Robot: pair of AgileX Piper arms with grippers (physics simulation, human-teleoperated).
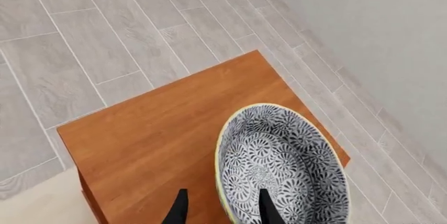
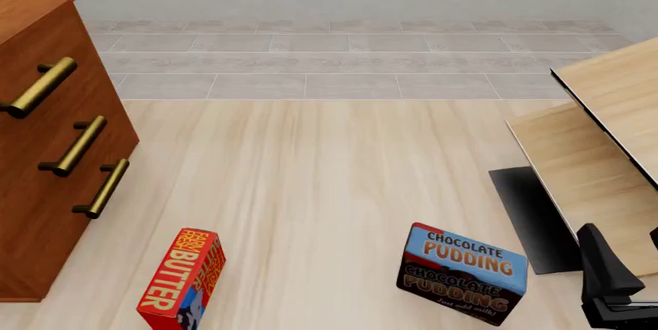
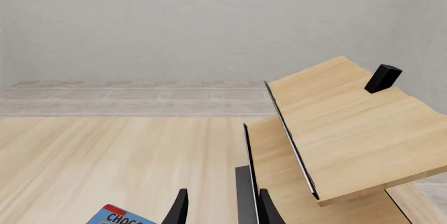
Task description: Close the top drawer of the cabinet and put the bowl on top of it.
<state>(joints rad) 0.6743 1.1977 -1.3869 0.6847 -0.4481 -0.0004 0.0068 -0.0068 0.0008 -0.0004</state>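
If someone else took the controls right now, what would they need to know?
Left gripper: fingers astride the bowl rim, one inside, one outside; grip uncertain.
Right gripper: holds nothing, low by the pale wood furniture.
The bowl is at the cabinet top; whether it rests there is unclear.
The top drawer looks shut.
Left: seat the bowl, release, withdraw.

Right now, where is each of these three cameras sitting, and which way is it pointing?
Left wrist view: rides behind the left pincer, looking down on the cabinet top and the bowl; two dark fingertips straddle the bowl's rim.
Front view: fixed above the table, facing forward and down; only the right arm's dark pincer shows.
Right wrist view: behind the right pincer, facing the pale wood furniture and wall.
Shared: front and right wrist views both show the chocolate pudding box.
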